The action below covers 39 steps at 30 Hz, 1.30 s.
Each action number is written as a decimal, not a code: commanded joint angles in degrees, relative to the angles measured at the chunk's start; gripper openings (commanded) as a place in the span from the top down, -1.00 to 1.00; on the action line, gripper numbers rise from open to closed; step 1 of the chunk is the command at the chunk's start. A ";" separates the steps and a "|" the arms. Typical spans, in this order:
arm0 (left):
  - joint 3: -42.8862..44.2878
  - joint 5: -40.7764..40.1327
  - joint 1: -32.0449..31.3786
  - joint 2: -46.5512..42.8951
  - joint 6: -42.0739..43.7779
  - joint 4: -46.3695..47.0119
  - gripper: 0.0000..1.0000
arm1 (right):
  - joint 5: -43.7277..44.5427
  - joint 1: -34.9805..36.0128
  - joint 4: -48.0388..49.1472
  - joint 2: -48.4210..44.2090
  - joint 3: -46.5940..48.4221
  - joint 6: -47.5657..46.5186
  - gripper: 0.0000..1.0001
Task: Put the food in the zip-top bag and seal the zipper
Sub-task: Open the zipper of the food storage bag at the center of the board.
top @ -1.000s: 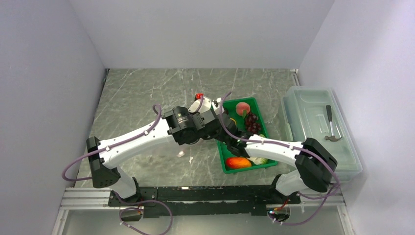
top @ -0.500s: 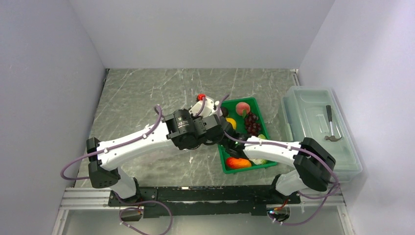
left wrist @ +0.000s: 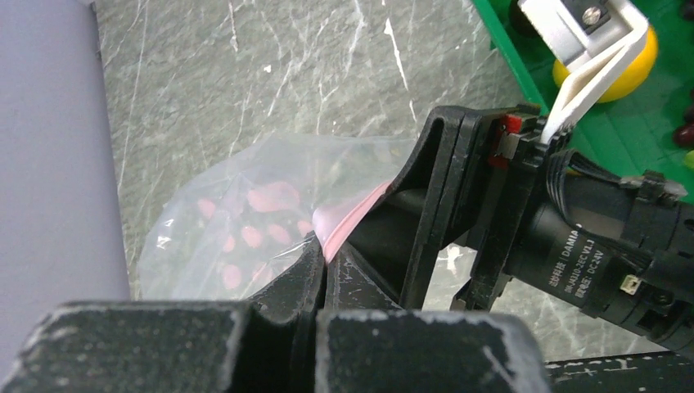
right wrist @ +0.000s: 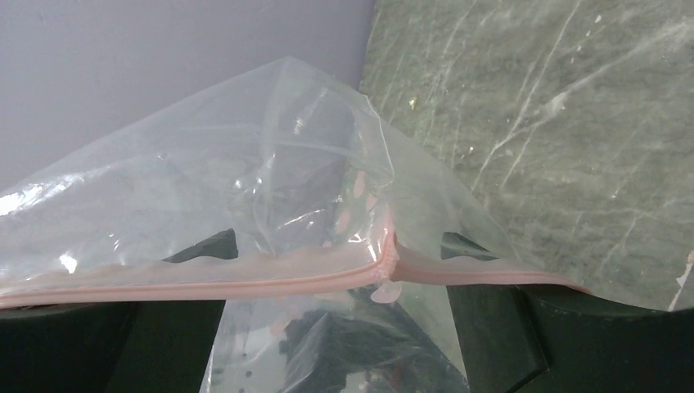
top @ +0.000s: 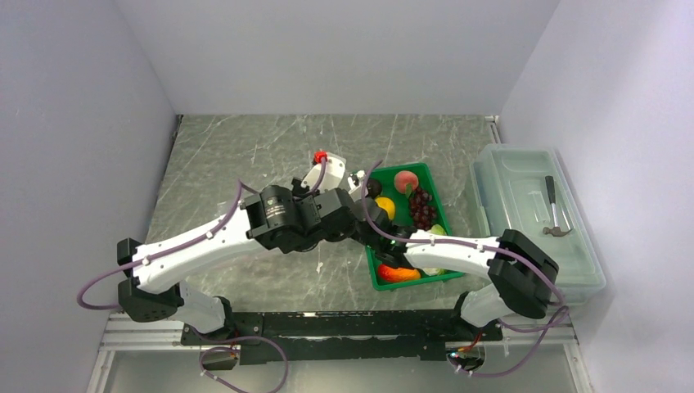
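On the grey marbled table [top: 237, 155], the left arm [top: 196, 246] reaches in from the near left and the right arm [top: 458, 250] from the near right. Their dark wrists meet just left of the green tray [top: 425, 281]. In the tray lie a red-pink round fruit [top: 405, 181] at the far end, a grape bunch [top: 422, 208] just nearer, and a lemon [top: 385, 207] and a small dark round fruit [top: 374, 188] on the left side. A red-orange oblong fruit [top: 397, 273] lies at the near end beside pale lettuce [top: 432, 270], partly under the right arm. At the far right stands a clear lidded box [top: 515, 213] with a grey hammer [top: 554, 205], in or on it.

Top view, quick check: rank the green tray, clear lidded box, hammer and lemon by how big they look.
1. clear lidded box
2. green tray, though partly covered
3. hammer, long but thin
4. lemon, smallest
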 commanded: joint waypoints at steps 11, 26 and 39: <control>-6.50 -5.50 -0.43 -0.60 -1.71 0.06 1.00 | 1.24 -0.47 -4.96 -1.04 1.61 -4.04 -0.99; -9.02 -6.03 -0.43 0.39 -5.22 -2.21 1.00 | 2.13 -0.47 -9.96 -7.67 2.34 -8.56 -0.99; -9.12 -6.81 -0.43 0.13 -4.94 -1.18 1.00 | 3.13 -0.47 -15.02 -13.90 0.39 -10.66 -0.99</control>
